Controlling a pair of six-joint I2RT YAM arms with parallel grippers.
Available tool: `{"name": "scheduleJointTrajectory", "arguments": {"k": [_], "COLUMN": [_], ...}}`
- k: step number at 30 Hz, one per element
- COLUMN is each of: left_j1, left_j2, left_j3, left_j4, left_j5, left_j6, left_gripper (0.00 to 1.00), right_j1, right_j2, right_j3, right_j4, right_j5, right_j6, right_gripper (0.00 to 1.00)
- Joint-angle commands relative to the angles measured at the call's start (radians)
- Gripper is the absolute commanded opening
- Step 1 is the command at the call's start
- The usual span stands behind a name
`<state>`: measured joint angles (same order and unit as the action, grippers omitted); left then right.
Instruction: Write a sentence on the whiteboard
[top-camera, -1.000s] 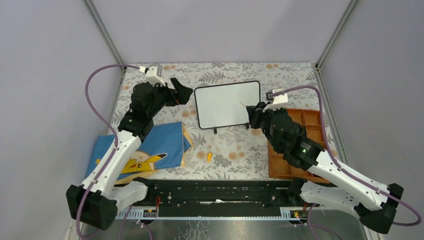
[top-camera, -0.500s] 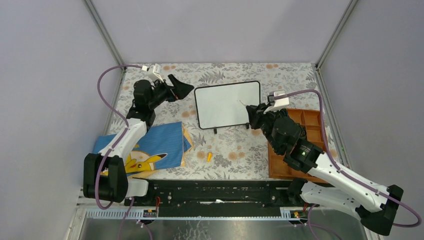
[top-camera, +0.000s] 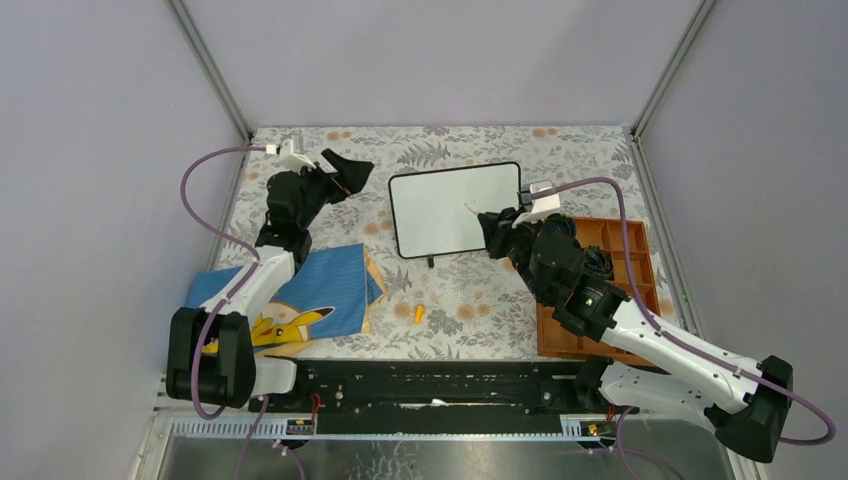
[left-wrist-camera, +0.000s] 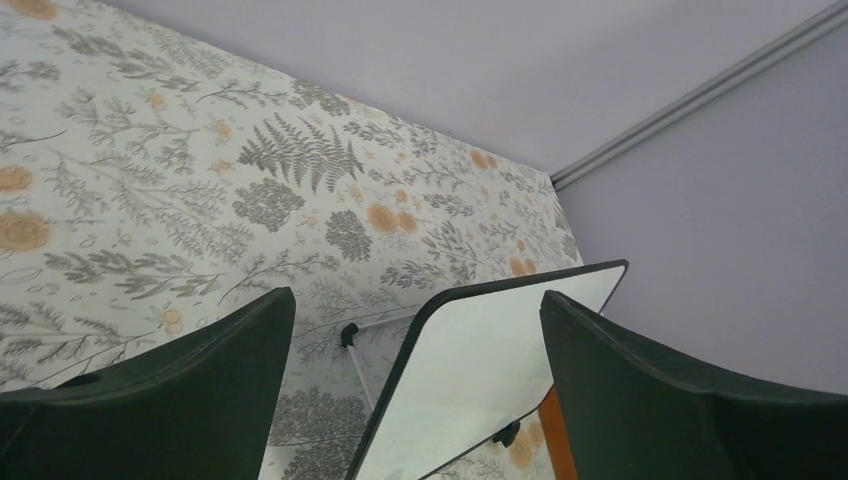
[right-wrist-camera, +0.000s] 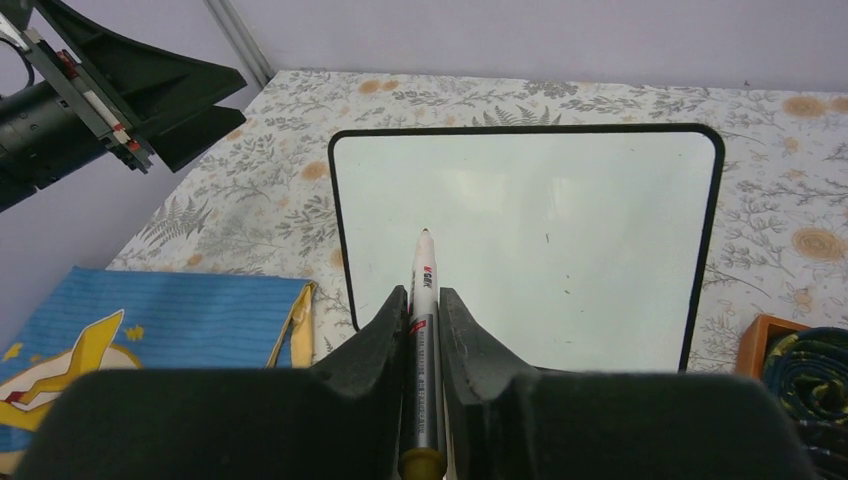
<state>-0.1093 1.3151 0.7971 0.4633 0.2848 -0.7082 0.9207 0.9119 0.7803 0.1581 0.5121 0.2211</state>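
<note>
Right claw (right-wrist-camera: 424, 296) (marker (right-wrist-camera: 424, 268) in it) above floral tablecloth (right-wrist-camera: 790, 200), lilac walls (right-wrist-camera: 500, 30).

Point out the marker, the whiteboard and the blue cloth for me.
marker (right-wrist-camera: 424, 285): right wrist view, white barrel.
whiteboard (right-wrist-camera: 560, 230): right wrist view, bare white face.
blue cloth (top-camera: 325, 285): top view, striped area.

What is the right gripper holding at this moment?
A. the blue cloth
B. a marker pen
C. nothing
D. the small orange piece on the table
B: the right wrist view shows the right gripper shut on a marker pen, tip pointing toward the whiteboard.
</note>
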Motion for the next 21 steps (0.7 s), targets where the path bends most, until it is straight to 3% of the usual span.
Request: {"name": "scheduleJointTrajectory", "arguments": {"k": [1, 5, 9, 16, 21], "left_j1": [0.007, 0.008, 0.007, 0.004, -0.047], "left_j2": [-0.039, -0.018, 0.051, 0.103, 0.029], "left_j3": [-0.076, -0.139, -0.114, -0.003, -0.002], "left_j4": [0.158, 0.331, 0.427, 0.229, 0.068], "left_j5": [-0.118, -0.129, -0.029, 0.016, -0.146], "left_j6": [-0.039, -0.111, -0.161, -0.130, -0.021], "left_gripper": [0.99, 0.99, 0.99, 0.99, 0.99], "right_j1": [-0.007, -0.006, -0.007, -0.007, -0.007], "right_j2": [0.018, 0.032, 0.041, 0.046, 0.058], "right_j3": [0.024, 0.040, 0.049, 0.056, 0.054], "right_j4": [0.066, 0.055, 0.054, 0.058, 0.089], "right_j5": [-0.052, 0.012, 0.030, 0.019, 0.000], "right_j6": [0.000, -0.017, -0.046, -0.069, -0.090], "right_gripper": [0.00, 0.00, 0.00, 0.00, 0.00]}}
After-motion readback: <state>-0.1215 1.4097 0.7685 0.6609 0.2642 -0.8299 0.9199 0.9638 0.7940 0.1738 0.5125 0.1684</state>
